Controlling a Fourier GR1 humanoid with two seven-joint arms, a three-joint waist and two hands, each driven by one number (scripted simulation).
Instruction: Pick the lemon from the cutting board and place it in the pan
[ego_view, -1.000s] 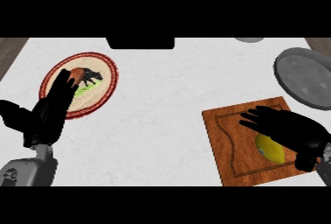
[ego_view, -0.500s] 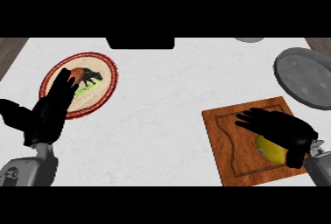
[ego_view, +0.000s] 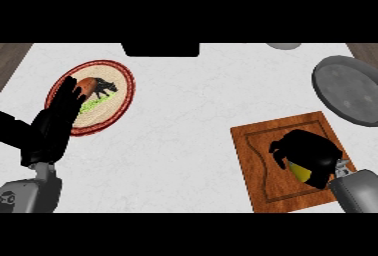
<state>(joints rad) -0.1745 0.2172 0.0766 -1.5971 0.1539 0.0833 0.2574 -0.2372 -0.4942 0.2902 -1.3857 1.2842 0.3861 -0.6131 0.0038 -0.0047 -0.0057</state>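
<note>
R hand has closed down over the lemon since a sec ago: fingers now curled round it, only a yellow sliver showing, on the cutting board at 4 o'clock. Looks like grasp made, lift next. Pan at 2 o'clock. L hand spread, resting at 9 o'clock over the plate. Count: 1 lemon, 1 board, 1 pan, 1 plate, on the surface.

The right hand hides most of the lemon; only a yellow sliver shows.
</note>
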